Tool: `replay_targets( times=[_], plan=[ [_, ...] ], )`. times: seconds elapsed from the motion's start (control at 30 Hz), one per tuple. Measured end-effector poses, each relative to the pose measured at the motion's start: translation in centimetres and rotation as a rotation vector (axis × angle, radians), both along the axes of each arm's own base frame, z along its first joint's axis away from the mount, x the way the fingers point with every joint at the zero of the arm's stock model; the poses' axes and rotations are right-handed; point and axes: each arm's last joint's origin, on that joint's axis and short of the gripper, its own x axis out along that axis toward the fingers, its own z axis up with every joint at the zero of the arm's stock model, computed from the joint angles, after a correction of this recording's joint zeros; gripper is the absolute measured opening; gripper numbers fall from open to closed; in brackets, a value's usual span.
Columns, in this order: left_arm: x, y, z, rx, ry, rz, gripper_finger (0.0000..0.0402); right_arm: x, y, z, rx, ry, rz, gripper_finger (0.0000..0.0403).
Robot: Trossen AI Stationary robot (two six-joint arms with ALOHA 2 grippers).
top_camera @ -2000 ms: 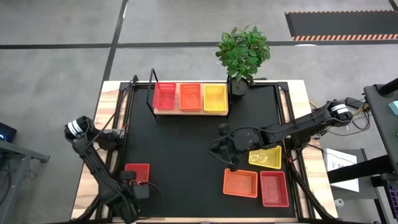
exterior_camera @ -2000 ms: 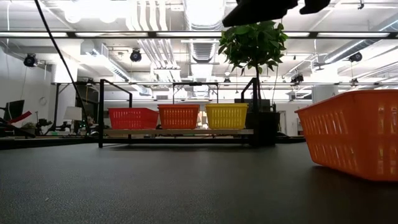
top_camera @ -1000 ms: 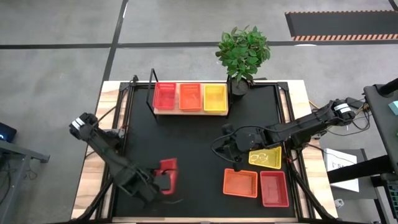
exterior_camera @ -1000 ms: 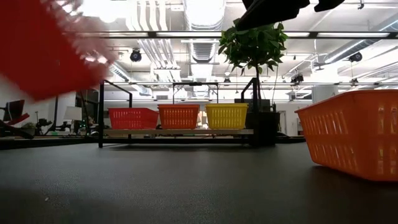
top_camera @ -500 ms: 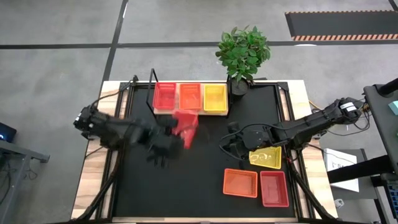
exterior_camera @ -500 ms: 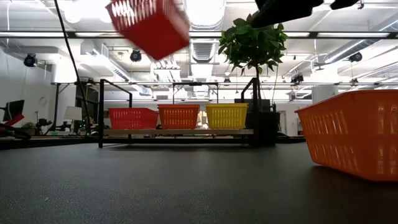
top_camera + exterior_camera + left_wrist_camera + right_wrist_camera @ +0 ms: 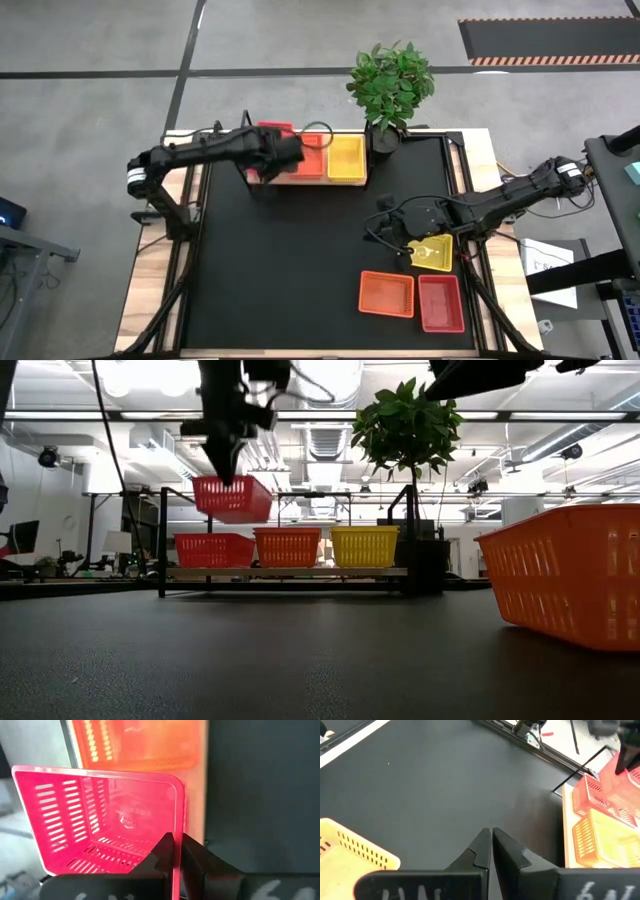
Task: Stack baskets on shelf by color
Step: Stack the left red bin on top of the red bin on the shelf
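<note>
Carried up from the table's seven o'clock corner, the red basket (image 7: 232,498) now hangs over the shelf (image 7: 300,180) at eleven o'clock, its wall pinched by the left gripper (image 7: 176,851), which partly hides it from above. Right gripper (image 7: 491,842), fingers together and empty, hovers beside the yellow basket (image 7: 431,253) at four o'clock.

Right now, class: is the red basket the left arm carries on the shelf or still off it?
Off it: the red basket hangs above the shelf's baskets.

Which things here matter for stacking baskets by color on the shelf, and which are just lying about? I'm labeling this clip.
Job:
- red basket, held by the left gripper above the shelf
- red, orange and yellow baskets on the shelf
- yellow basket, orange basket, red basket on the table
- right gripper, shut, empty

Lying about:
- potted plant
</note>
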Motion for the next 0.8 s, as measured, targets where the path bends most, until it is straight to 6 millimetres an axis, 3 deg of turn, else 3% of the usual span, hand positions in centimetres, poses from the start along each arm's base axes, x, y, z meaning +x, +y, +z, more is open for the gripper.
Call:
replay_targets(
  times=[0.23, 0.67, 0.8],
  plan=[
    [-0.7, 2.6, -1.4, 0.000, 0.008, 0.043, 0.0000, 0.0, 0.0, 0.1, 0.003, -0.009, -0.001, 0.0009],
    [-1.1, 2.6, -3.1, -0.021, 0.074, 0.020, 0.0001, 0.0, 0.0, 0.2, 0.021, -0.018, -0.012, 0.0009],
    [-1.1, 2.6, -3.3, -0.023, 0.080, 0.020, 0.0018, 0.0, 0.0, 0.2, 0.027, -0.018, -0.016, 0.0009]
  ],
)
